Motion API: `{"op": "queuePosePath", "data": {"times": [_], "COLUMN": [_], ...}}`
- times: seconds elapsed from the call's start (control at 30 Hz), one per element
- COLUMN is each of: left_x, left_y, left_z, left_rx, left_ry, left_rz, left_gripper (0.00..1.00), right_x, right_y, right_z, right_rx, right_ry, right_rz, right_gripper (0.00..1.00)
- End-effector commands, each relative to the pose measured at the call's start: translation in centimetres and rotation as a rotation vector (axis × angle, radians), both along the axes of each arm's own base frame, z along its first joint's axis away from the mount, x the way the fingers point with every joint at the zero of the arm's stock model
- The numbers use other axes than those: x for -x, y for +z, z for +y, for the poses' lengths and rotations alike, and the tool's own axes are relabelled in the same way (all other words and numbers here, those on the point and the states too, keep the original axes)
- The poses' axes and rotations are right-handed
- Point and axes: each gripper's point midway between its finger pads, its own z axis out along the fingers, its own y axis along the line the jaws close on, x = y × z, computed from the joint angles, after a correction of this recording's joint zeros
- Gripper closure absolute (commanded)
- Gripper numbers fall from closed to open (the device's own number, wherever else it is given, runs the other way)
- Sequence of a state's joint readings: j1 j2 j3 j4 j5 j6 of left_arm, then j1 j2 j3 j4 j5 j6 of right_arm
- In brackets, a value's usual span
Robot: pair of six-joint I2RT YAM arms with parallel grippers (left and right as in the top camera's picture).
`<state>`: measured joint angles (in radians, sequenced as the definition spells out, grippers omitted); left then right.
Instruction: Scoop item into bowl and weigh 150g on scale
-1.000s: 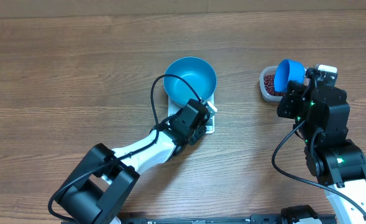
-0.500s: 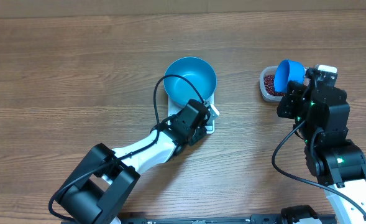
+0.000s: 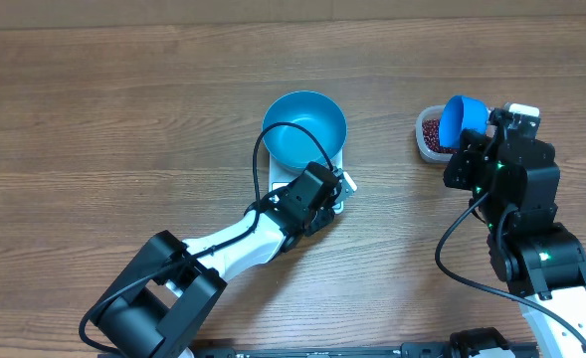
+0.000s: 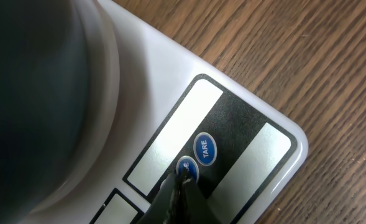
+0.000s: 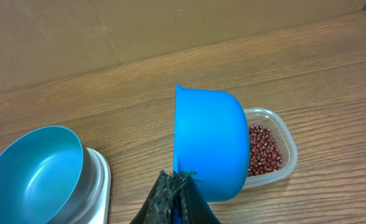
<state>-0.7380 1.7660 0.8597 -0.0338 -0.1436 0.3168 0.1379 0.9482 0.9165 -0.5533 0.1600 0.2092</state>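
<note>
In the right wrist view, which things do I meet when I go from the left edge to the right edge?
bowl → scale → scoop → tub holding the beans

the scale (image 4: 170, 74) lies white and flat, one rounded corner towards the right, on the wood-grain worktop (image 4: 307, 56). its black control strip holds a pale display panel (image 4: 176, 134) and two small blue oval buttons side by side. the one marked "tare" (image 4: 204, 149) is untouched. the left pincer (image 4: 183, 182), its fingers pressed together into a dark point, touches the other button (image 4: 186, 167), covering part of its lettering. the bowl (image 4: 27, 93) is only a dark, blurred round bulk filling the left.
</note>
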Motion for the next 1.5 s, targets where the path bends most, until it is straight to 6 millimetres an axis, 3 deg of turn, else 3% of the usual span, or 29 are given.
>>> {"op": "queuePosePath", "data": {"times": [0.0,0.17,1.47], "left_x": [0.7,0.1,-0.1], "left_y": [-1.7,-1.6,-1.7], "left_z": [0.5,1.2,1.5], "left_rx": [-0.028,-0.014,0.009], "left_ry": [0.007,0.104,0.093], "left_rz": [0.043,0.037,0.065], "left_gripper": [0.96,0.96,0.96], "right_x": [-0.2,-0.2,-0.1], "right_y": [1.8,1.8,1.6], "right_z": [0.0,0.0,0.0], "right_rx": [-0.012,-0.012,-0.011], "right_ry": [0.0,0.0,0.0], "right_rz": [-0.043,-0.043,-0.036], "right_gripper": [0.96,0.96,0.96]}}
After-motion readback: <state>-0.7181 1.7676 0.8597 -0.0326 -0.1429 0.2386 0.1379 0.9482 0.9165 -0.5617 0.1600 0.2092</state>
